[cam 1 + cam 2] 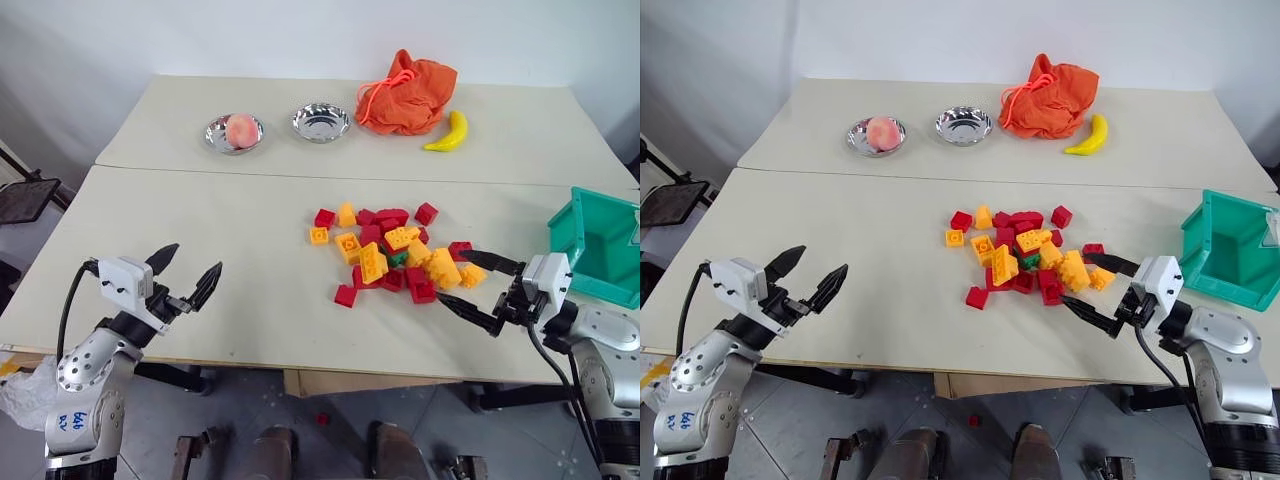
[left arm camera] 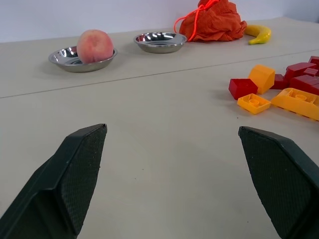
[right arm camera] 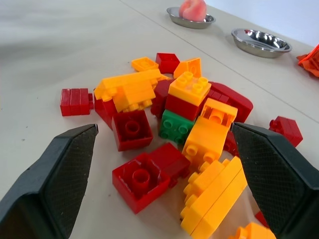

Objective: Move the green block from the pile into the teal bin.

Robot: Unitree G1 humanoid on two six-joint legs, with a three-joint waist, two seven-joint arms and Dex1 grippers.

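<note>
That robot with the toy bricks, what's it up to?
It is sorting: the green block has to go from the pile into the teal bin. So far nothing has been picked up. The right gripper is open at the near right edge of the pile, aimed at the bricks, and the green block lies wedged among red and yellow ones. The left gripper hangs open over bare table, holding nothing. The bin waits at the table's right edge.

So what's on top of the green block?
Nothing: a red brick sits just behind the green block, with a yellow-orange brick stacked on that. Another yellow-orange brick crowds its side. Its underside and far side are covered by the pile.
</note>
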